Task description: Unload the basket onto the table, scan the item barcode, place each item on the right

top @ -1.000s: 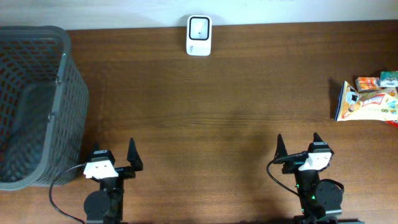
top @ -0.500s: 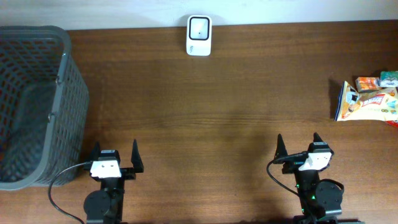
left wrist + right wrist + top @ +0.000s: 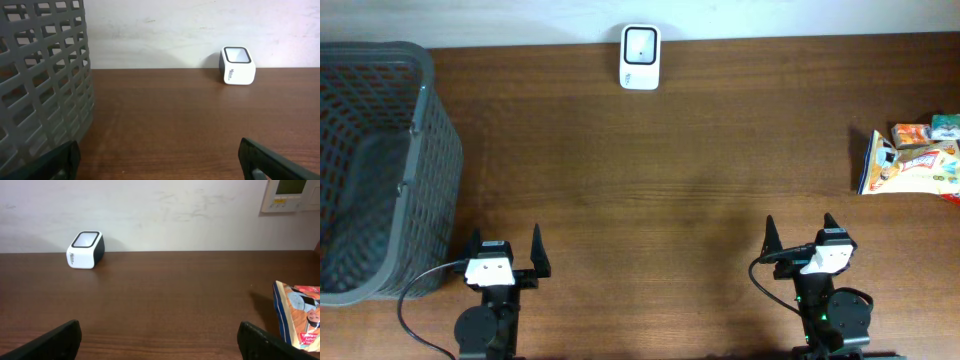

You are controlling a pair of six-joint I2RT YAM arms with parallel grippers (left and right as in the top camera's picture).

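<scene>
Over at the right edge of the table (image 3: 670, 180) lies the bag (image 3: 910, 167), flat, long axis running left to right, with small packs (image 3: 930, 130) just beyond it. You'll find it right of and farther out than the right gripper (image 3: 799, 225), by far the nearer arm. That gripper and the left gripper (image 3: 505, 240) both stand wide open, empty. The scanner (image 3: 640, 57) sits far centre, the basket (image 3: 420, 120) at left.

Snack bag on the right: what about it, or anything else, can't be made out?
Snack bag: no barcode shows; frame edges cut it off in overhead and right wrist views.
Small packets behind it: too small to identify, overhead.
Basket: overhead's left edge cuts it off.
Scanner label: too small to read, left wrist.
</scene>
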